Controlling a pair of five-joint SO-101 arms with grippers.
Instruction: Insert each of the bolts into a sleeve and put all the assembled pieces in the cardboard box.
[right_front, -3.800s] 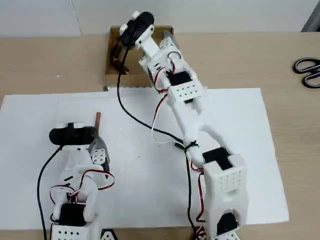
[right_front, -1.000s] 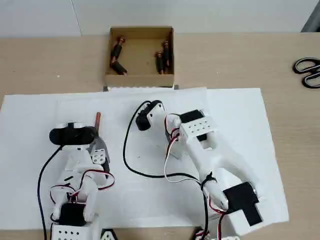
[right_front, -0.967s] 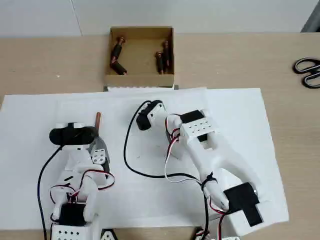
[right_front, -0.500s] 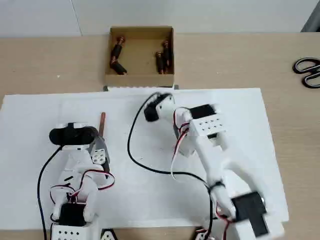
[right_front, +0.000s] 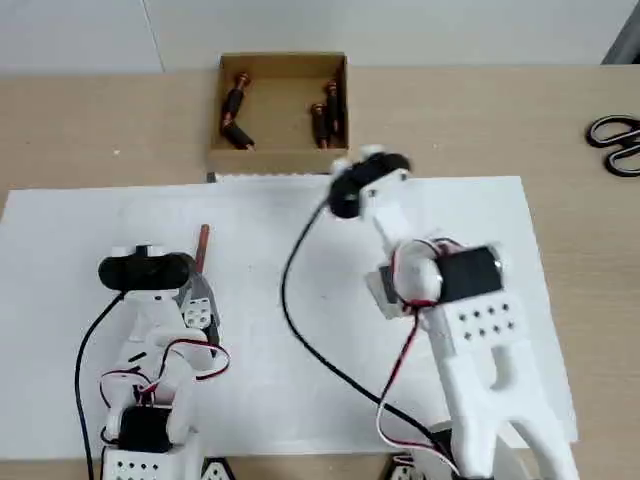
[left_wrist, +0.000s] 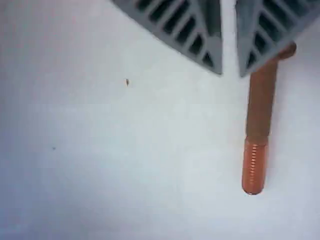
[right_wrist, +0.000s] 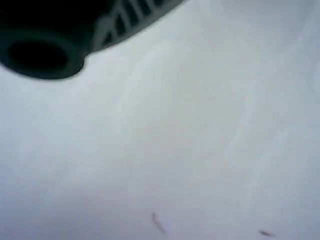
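1. The bolt (left_wrist: 260, 125) lies flat on the white sheet (right_front: 60, 230) toward the desk's (right_front: 100, 120) left side, with its threaded end pointing at the far edge.
2. The left pincer (left_wrist: 230, 74) is almost together, with only a slim slit between its jaws and nothing in it. The bolt's head end is tucked under the outer side of one finger, not in the slit.
3. If the left pincer lowers or closes from here, it would likely press on the round shank rather than grip it. The bolt could then roll or skid across the smooth sheet.
4. A clean grasp needs the jaws spread and shifted sideways over the shank. If the shift is too small, one tip may land on the bolt and flick it away.
5. The right arm (right_front: 450, 300) reaches across the sheet to its far edge, just short of the cardboard box (right_front: 283, 60). Its wrist view is too blurred to tell whether the right pincer (right_wrist: 120, 22) is apart or together.
6. The box sits near the desk's far edge and holds four assembled pieces (right_front: 236, 98). A careless swing of that arm could knock its near wall and shove it.
7. The black cable (right_front: 300, 330) loops low over the sheet, where it might snag or tug the paper and shift the bolt.
8. When bolt meets sleeve, a slight tilt could catch the threads on the mouth and push the bolt out of a light hold.
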